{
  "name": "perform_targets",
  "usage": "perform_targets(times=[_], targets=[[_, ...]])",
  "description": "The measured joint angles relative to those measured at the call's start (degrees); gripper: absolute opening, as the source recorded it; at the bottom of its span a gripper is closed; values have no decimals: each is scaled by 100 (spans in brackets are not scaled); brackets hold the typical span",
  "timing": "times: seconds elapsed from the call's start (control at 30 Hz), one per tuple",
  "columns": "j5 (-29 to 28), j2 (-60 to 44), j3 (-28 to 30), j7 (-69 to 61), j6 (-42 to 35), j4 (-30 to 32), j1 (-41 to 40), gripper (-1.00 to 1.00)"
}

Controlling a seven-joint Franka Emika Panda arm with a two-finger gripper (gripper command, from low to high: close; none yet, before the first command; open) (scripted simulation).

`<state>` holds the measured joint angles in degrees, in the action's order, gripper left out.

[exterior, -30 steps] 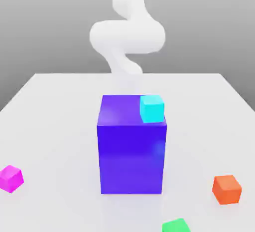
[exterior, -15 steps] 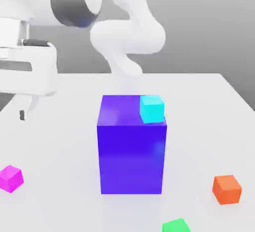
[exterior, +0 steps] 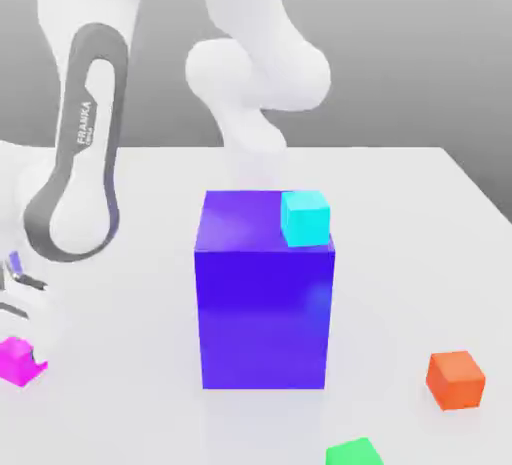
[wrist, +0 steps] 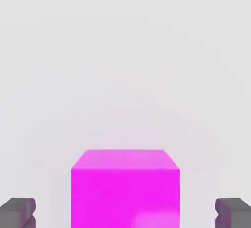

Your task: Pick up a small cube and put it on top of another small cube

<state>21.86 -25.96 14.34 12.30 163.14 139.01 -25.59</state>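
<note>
The small cube (exterior: 10, 363) is bright magenta and rests on the white table near the front edge, at the exterior view's left. My gripper (exterior: 20, 353) has come down over it, with the white arm arching above. In the hand view the magenta cube (wrist: 125, 183) sits between the two grey fingertips (wrist: 17, 213), and a gap shows on each side, so the gripper (wrist: 125, 215) is open around it. A small cyan cube (exterior: 305, 218) stands on the top right corner of the big blue-violet block (exterior: 264, 303).
The blue-violet block stands tall in the middle of the table (exterior: 400, 213). An orange cube (exterior: 455, 380) lies at the front on the exterior view's right. A green cube (exterior: 353, 453) sits at the front edge.
The arm has swung in from above and dropped to the exterior view's left. The hand has gone down until its fingers straddle the magenta cube. The cubes have not moved.
</note>
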Motion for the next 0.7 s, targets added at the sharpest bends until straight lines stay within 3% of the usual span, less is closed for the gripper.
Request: perform_targets(times=[0.2,0.37,0.7], targets=[[-35,16,-9,24,-11,6,-15,-100],[-756,906,536,579,-665,221,427,-100],[-1566,1121,-463,1945,-1358,-341,2488,-100]])
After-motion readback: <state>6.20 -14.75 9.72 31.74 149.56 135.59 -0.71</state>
